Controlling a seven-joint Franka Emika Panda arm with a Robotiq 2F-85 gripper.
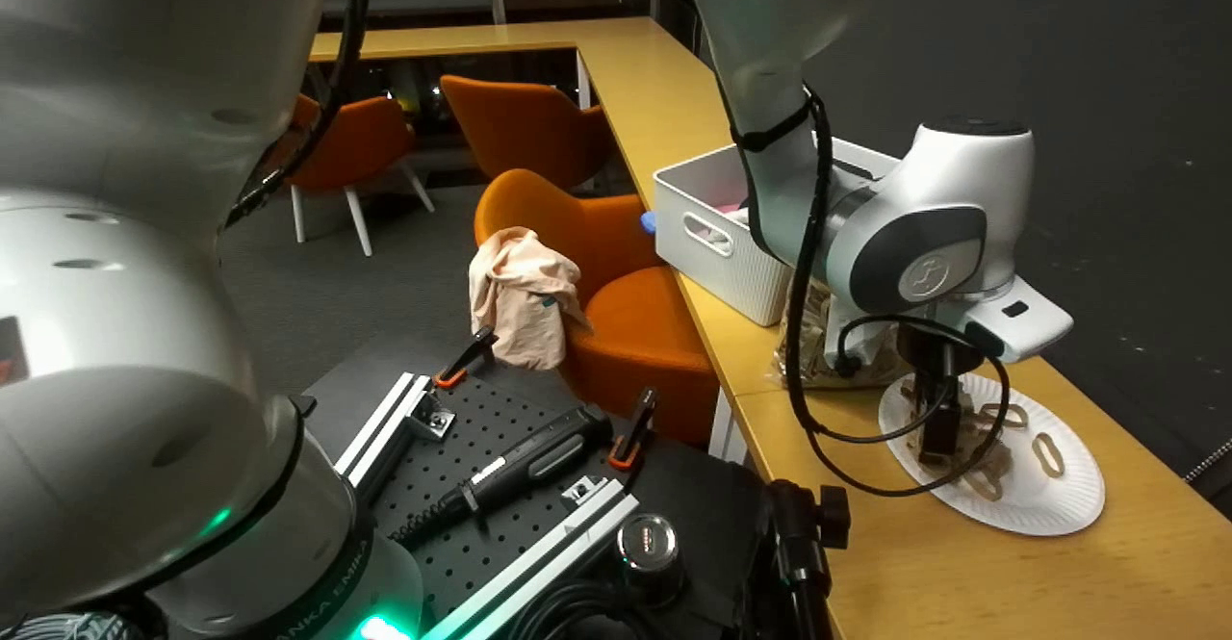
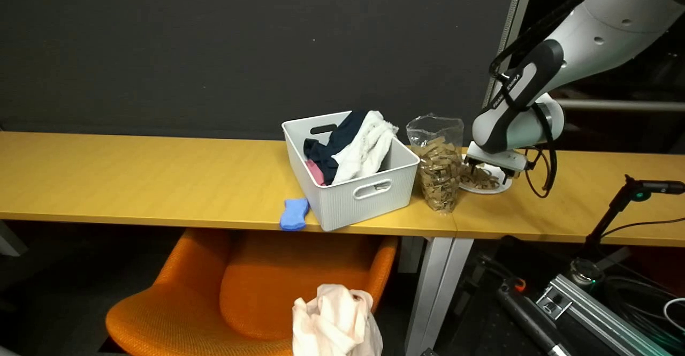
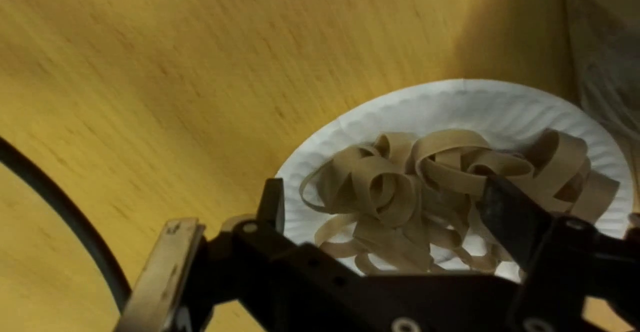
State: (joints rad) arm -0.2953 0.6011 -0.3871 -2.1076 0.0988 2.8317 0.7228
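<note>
My gripper [image 3: 384, 199] is open, its two black fingers spread wide over a pile of tan, rubber-band-like loops [image 3: 382, 187]. The loops lie on a white paper plate [image 3: 450, 100] with a fluted rim. Nothing is visibly held; whether the right finger touches loops cannot be told. In an exterior view the gripper [image 1: 938, 433] points down at the plate [image 1: 1054, 505], with a few loose loops [image 1: 1047, 455] on its near side. In an exterior view the plate [image 2: 500, 186] is partly behind the hand. A clear bag of similar tan loops [image 2: 439, 174] stands beside the plate.
A white basket [image 2: 364, 201] with dark, white and pink cloths stands by the bag, a blue sponge [image 2: 294, 214] at its corner. The wooden table [image 1: 895, 573] meets a dark wall. A thin camera stand [image 1: 804, 534] and an orange chair [image 1: 645, 322] with a pale cloth are near.
</note>
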